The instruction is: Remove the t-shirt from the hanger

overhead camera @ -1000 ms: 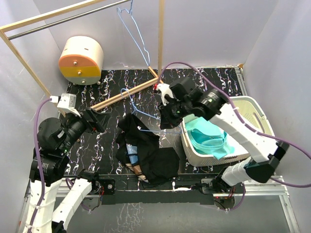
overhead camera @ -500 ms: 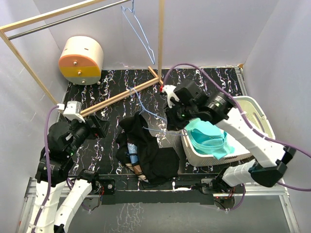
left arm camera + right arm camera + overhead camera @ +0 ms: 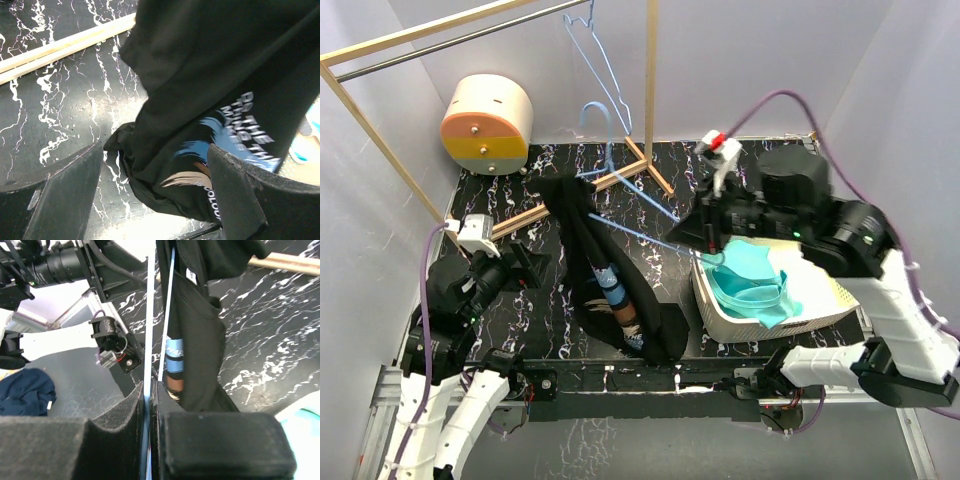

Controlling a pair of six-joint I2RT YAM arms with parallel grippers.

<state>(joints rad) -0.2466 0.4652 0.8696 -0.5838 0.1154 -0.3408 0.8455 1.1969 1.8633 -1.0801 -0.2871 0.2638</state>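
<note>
A black t-shirt (image 3: 610,275) with a blue and tan print hangs from a light blue wire hanger (image 3: 620,195), its lower end resting on the table. My right gripper (image 3: 705,235) is shut on the hanger's end and holds it up; the wire (image 3: 148,390) runs between its pads in the right wrist view, with the shirt (image 3: 200,335) beyond. My left gripper (image 3: 525,265) is open and empty, left of the shirt. In the left wrist view the shirt (image 3: 210,100) fills the space ahead of the open fingers (image 3: 65,195).
A white basket (image 3: 840,225) holding teal cloth (image 3: 750,285) stands at the right. A wooden rack frame (image 3: 570,195) crosses the back of the table, with a second blue hanger (image 3: 605,65) on its rail. A cream and orange drawer unit (image 3: 488,122) sits back left.
My right gripper has risen and moved right and back with the hanger, lifting the shirt from a heap into a long hanging drape. The left arm has shifted slightly.
</note>
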